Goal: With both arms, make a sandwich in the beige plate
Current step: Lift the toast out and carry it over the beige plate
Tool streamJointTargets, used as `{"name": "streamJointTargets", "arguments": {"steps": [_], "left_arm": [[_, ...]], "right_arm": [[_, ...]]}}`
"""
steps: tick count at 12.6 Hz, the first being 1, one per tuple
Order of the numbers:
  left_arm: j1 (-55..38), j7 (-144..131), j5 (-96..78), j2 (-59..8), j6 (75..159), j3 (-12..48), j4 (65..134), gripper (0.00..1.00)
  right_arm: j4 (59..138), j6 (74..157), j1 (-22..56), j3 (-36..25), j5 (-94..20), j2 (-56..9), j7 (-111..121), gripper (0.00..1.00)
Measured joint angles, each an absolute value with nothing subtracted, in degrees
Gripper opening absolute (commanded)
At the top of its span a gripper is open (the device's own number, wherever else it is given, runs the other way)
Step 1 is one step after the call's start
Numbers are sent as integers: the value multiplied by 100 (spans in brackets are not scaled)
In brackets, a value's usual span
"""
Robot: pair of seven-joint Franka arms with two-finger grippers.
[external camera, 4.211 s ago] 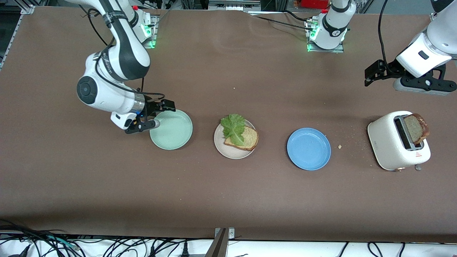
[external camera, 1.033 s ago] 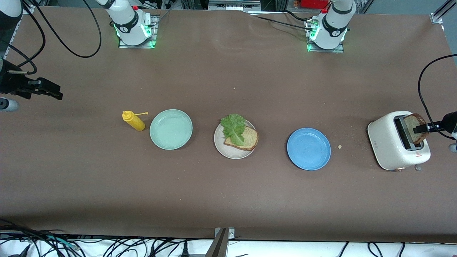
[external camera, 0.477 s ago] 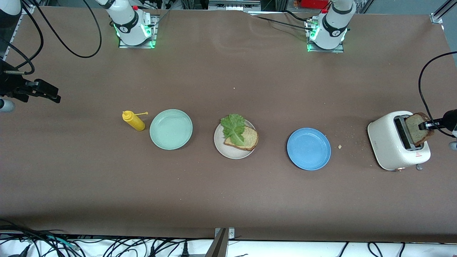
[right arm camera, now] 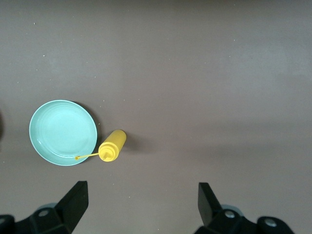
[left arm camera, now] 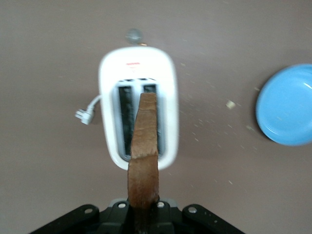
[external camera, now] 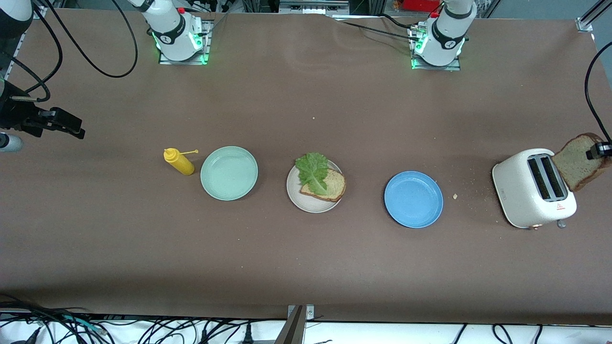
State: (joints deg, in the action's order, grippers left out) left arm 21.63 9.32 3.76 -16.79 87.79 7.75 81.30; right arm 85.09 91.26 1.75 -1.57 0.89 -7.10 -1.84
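Note:
The beige plate (external camera: 297, 198) sits mid-table with one brown bread slice (external camera: 333, 187) on it and a green lettuce leaf (external camera: 312, 172) lying partly on that slice. My left gripper (external camera: 598, 150) is shut on a second bread slice (external camera: 576, 163), which hangs clear of the white toaster (external camera: 523, 193). In the left wrist view this slice (left arm camera: 144, 146) hangs from my gripper (left arm camera: 144, 217) over the toaster's (left arm camera: 109, 102) slots. My right gripper (external camera: 64, 125) waits open over bare table at the right arm's end, fingers wide (right arm camera: 141, 191).
A yellow squeeze bottle (external camera: 179, 162) stands beside a pale green plate (external camera: 229, 173) toward the right arm's end. A blue plate (external camera: 413, 199) lies between the beige plate and the toaster, with crumbs around it. The toaster's cord plug (left arm camera: 84, 115) lies beside it.
The left gripper closed on the slice standing in the toaster and lifted it out of the slot. The right arm has risen and moved away from the pale green plate.

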Motion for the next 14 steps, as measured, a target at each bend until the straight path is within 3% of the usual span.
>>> {"name": "streamJointTargets", "arguments": {"steps": [5,14], "left_arm": [[2016,794,4,-1783,8341,2097,8073,0],[193,328,-2221,-3108,8723,2251,8143,0]], "right_arm": [[8509,9126,231,-150,88,-715,-186,100],[8517,8834,236,-183,87,-659,-198,100]]}}
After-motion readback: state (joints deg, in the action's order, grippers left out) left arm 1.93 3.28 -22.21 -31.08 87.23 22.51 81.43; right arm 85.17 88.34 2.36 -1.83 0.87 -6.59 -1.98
